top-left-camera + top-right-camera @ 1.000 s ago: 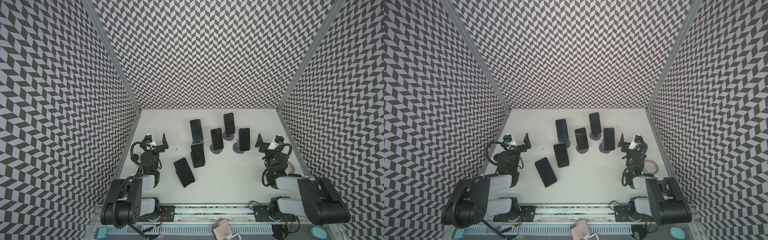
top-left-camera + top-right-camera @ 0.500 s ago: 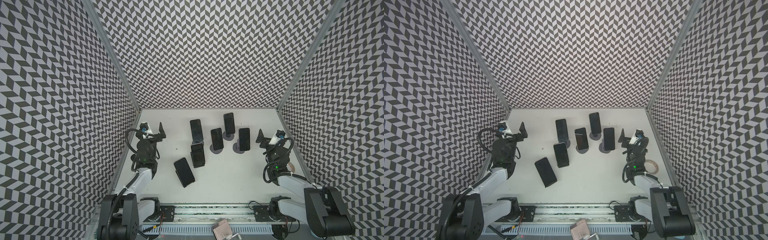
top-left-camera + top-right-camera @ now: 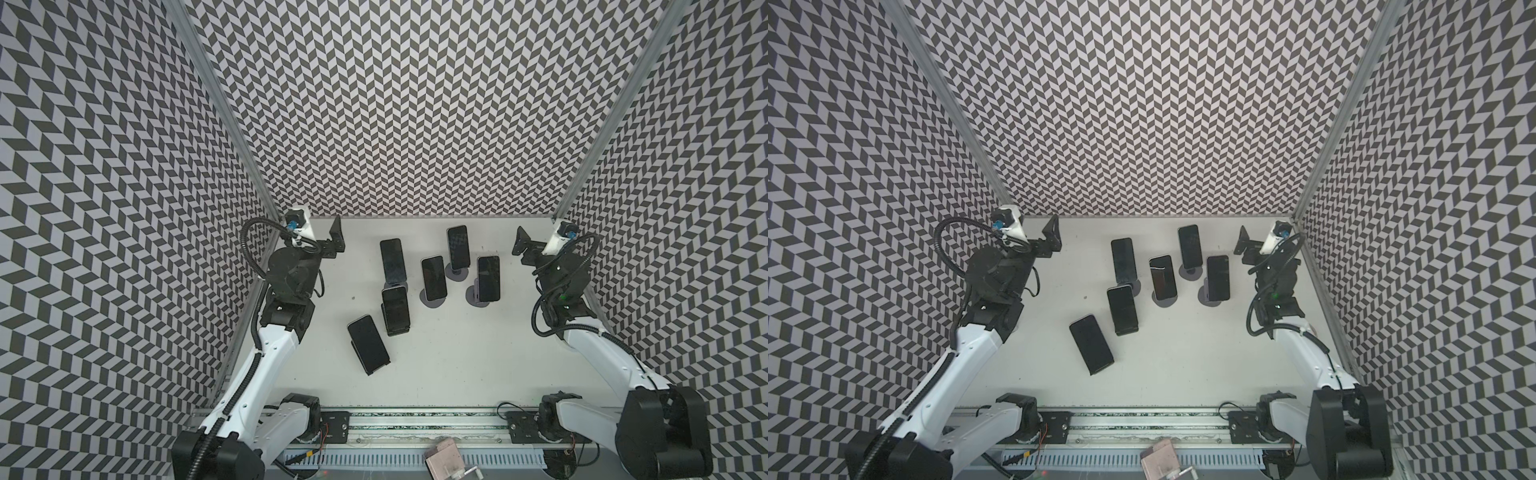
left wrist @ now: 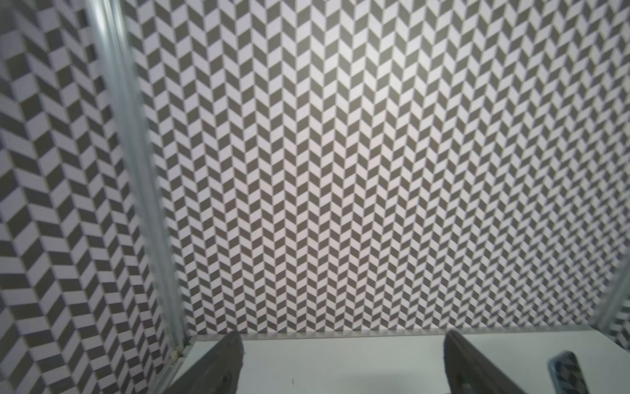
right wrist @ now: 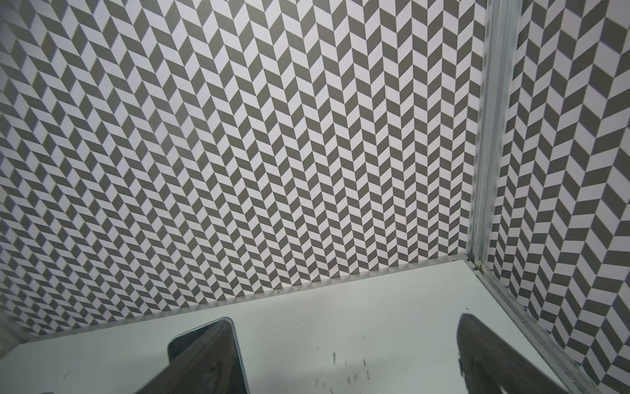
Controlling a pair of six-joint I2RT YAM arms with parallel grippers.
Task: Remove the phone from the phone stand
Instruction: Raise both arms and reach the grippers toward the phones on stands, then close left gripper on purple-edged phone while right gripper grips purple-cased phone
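Observation:
Several dark phones lean on stands mid-table in both top views: one at the back (image 3: 458,248), others (image 3: 392,259) (image 3: 433,277) on round grey stand bases (image 3: 432,300), and one nearest the front (image 3: 368,344) (image 3: 1091,344). My left gripper (image 3: 332,241) (image 3: 1052,237) hangs open by the back left corner, apart from every phone. In the left wrist view its fingers (image 4: 342,341) frame bare table, with a phone (image 4: 566,371) at the edge. My right gripper (image 3: 521,243) (image 3: 1241,243) is open at the back right. In its wrist view (image 5: 344,324) one finger overlaps a phone (image 5: 183,345).
Chevron-patterned walls close in the white table (image 3: 457,353) on three sides, with aluminium corner posts (image 3: 232,124) just behind each gripper. A rail with the arm bases (image 3: 415,419) runs along the front edge. Small dark scuff marks (image 5: 354,375) dot the table under the right gripper.
Both arms have lifted and stretched toward the back wall, carrying the grippers from midway along the sides to the back corners. The phones have not moved.

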